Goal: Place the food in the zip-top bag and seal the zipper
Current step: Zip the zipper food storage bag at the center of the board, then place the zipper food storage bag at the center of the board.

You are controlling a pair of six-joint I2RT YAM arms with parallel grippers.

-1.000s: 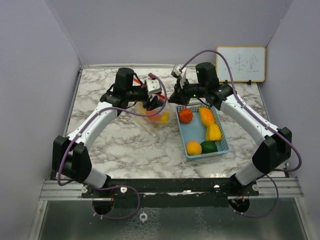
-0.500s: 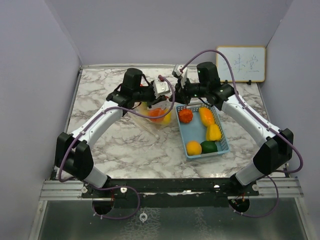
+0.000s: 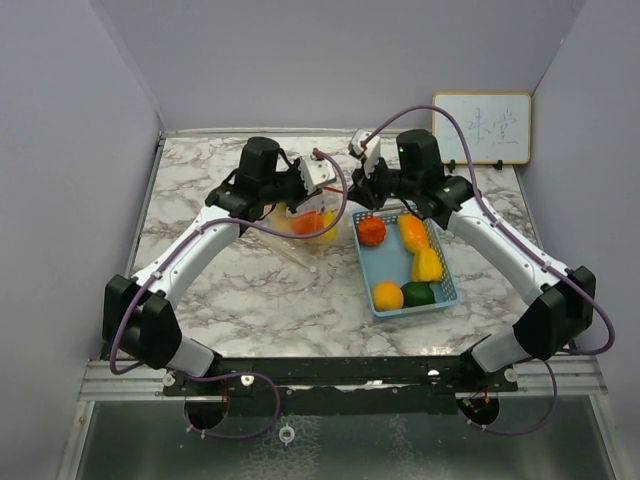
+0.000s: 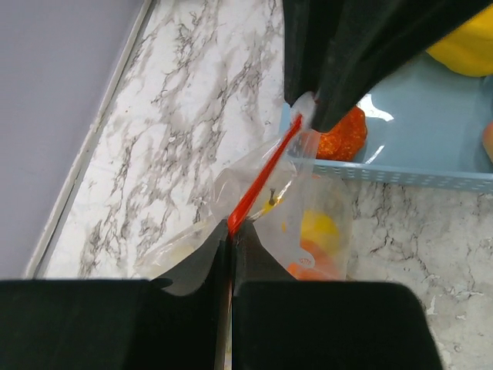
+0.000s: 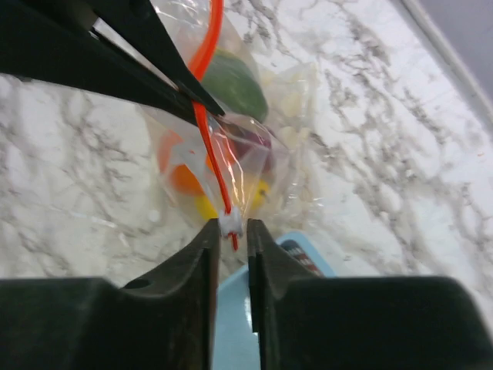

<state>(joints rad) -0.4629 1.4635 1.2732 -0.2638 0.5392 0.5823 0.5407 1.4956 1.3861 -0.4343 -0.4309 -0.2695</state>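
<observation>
1. Red zipper strip [image 4: 260, 181] of the bag [image 3: 318, 232], at the centre of the top view, is pinched by the left gripper only. The left gripper [image 4: 231, 235] is clamped on it and the right gripper is opening around it.
2. Partly done: some food [image 5: 235, 85] is inside the bag, with orange, yellow and green pieces showing.
3. Five pieces lie in the blue basket [image 3: 363, 275], right of centre. Loading them and sealing are left.
4. One bag, one basket.

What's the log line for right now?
left gripper: shut on zipper | right gripper: opening at zipper end | bag: some food inside | basket: five pieces inside
</observation>
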